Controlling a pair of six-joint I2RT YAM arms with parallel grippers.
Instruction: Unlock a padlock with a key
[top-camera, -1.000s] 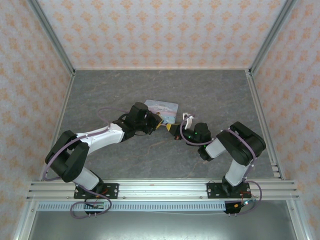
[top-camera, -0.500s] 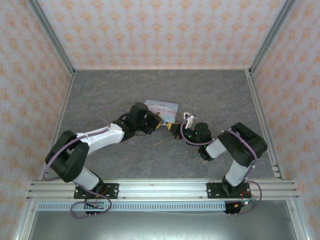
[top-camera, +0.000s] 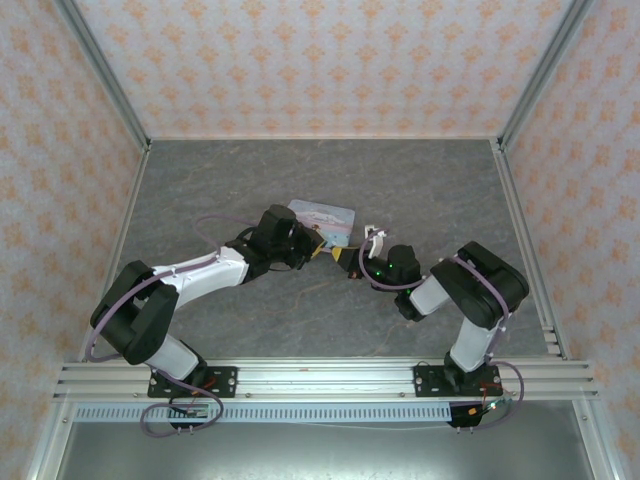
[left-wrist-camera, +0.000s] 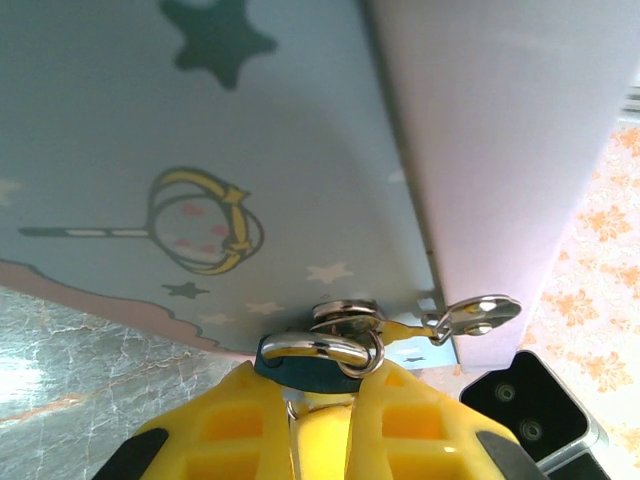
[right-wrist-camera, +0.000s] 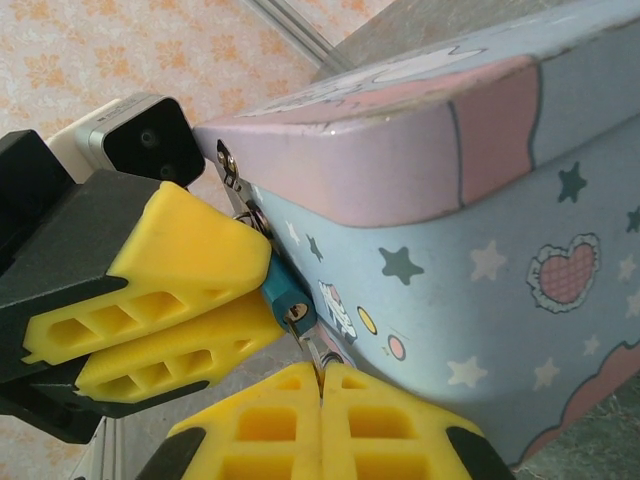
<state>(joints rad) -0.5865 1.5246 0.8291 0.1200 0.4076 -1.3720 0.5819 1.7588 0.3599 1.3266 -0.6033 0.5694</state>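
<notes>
The small teal padlock hangs by its silver shackle from the hasp of the pale-blue tin. My left gripper is shut on the padlock's body; its yellow fingers come in from the left in the right wrist view. The thin key has its tip at the keyhole in the padlock's end face. My right gripper is shut on the key's head, just below the padlock. In the top view the two grippers meet at the tin's near edge.
The tin lies on the grey marbled table near its middle. A silver clasp tab sticks out beside the shackle. Patterned walls and metal posts close in the table on three sides.
The right arm has hardly moved. Both grips and the tin stay as they were.
</notes>
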